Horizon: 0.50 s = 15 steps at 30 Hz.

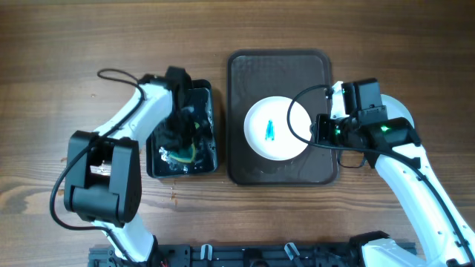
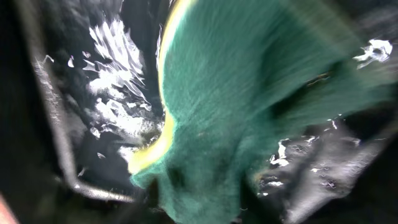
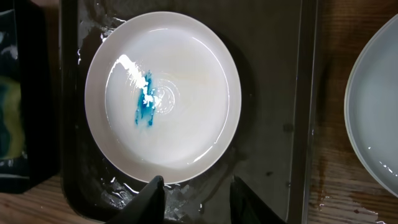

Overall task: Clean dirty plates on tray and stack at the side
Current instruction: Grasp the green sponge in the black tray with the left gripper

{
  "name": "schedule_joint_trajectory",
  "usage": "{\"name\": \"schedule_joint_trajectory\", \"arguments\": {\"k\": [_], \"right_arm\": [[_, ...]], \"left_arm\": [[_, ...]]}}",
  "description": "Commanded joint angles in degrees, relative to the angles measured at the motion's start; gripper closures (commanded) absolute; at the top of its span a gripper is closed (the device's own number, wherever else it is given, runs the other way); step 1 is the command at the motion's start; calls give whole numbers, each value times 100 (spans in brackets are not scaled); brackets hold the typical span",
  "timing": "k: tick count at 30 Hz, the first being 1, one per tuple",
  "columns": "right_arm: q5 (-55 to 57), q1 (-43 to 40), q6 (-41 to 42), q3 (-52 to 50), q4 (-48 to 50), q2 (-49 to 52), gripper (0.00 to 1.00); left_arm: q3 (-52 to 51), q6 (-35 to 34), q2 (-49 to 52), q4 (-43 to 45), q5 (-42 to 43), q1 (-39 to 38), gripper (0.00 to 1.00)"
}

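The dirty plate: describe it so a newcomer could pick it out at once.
Find the large dark tray mid-table, beside the black basin. The one plate on it is round and white. A teal-blue smear near its centre sets it apart from the second plate off the tray, which looks plain in the right wrist view.

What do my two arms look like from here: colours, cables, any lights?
Both have white tubular links with black joint housings. The left arm has a bulky black housing near its base and a thin black cable trailing off its upper link. The right arm carries a black wrist block with a green light and a looping black lead. The right gripper has black tapered fingers.
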Motion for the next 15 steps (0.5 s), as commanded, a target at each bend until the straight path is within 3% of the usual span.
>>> {"name": "schedule_joint_trajectory", "arguments": {"k": [1,9,11,12,13,15], "right_arm": [[125,7,46,76,-17,-31,65],[127,7,214,66,-26,-13,64],[127,9,350,50,-15,66,66],[125,9,352,35,0,92,67],[127,9,352,11,24,144,67],[129,7,350,0,48,302,67]], "left_arm": [[437,122,9,129,-140,52,53],[-686,118,59,1139,-240,-35,56],[-1130,118,59,1591,-260,-35,69],[-1268,118,59,1742,-256,-35,87],[-1342,118,59,1799,-258,-35,96],[-1335,118,57,1788,-256,-33,96]]}}
